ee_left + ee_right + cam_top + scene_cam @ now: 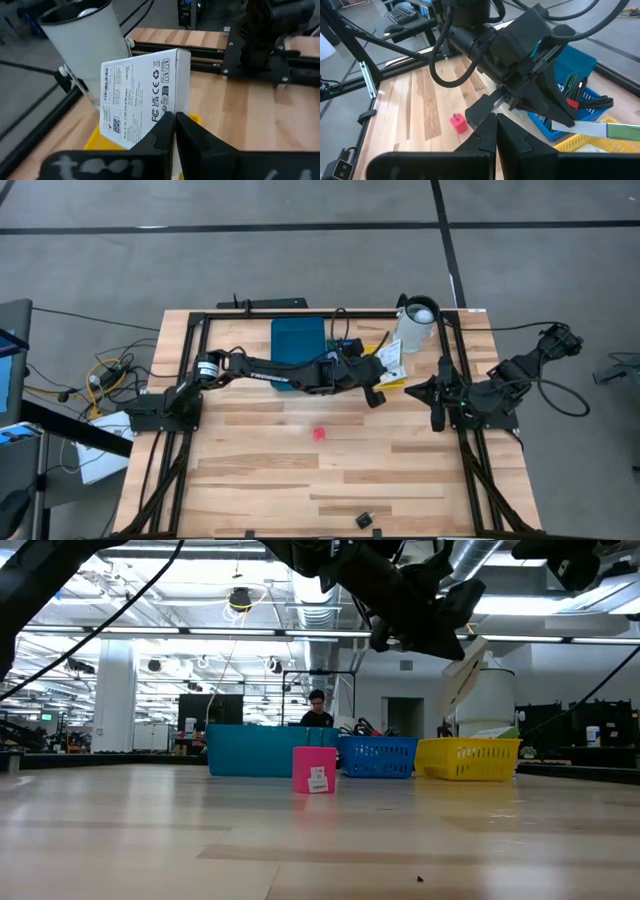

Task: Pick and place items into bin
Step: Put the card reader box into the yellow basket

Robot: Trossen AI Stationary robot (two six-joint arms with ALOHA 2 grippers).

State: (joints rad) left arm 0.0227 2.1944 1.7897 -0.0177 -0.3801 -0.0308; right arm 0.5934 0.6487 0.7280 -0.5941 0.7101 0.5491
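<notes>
My left gripper reaches across the far side of the table and is shut on the white printed box. It holds the box up beside the white jug, over a yellow basket. The tiny pink-red piece stands on the table's middle, and the tiny black block lies near the near edge. Black cables and a green one lie in a blue basket. My right gripper is shut and waits at the right side, touching nothing. My left gripper pinches the white box between its two fingers at the box's nearest edge. The box is lifted clear and sticks out beyond the fingers, tilted, above the yellow basket.
A teal bin sits at the far edge, left of the blue basket. The black frame rails run along the table's sides. Bare wood lies between the pink piece and the near edge. A person shows in the room beyond.
</notes>
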